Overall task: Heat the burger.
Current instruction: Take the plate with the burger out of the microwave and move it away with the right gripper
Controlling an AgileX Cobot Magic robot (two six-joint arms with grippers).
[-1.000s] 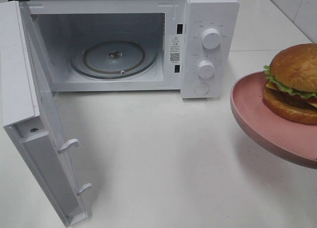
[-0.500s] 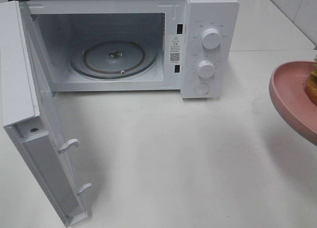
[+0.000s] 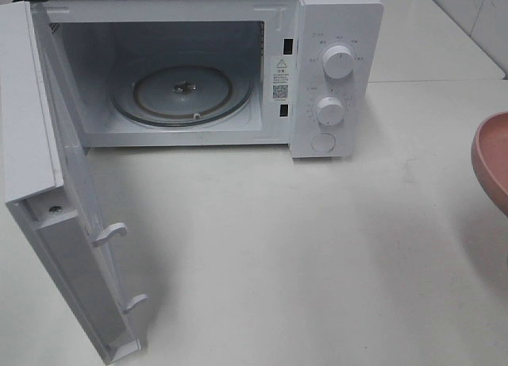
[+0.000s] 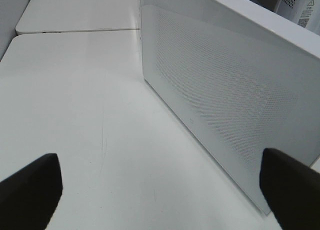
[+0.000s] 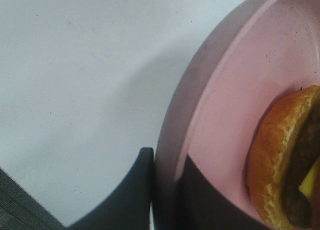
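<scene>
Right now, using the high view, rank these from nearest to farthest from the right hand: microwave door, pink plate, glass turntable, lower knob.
1. pink plate: gripped at its rim by the right hand, far right edge.
2. lower knob: microwave's right panel.
3. glass turntable: inside the cavity.
4. microwave door: swung open, far left.

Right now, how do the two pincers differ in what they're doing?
The left pincer stands wide open with nothing between its fingers, while the right pincer is shut on the rim of the pink plate. The left pincer sits next to the open microwave door; the right pincer carries the plate with the burger above the white table. Both have dark fingers.
</scene>
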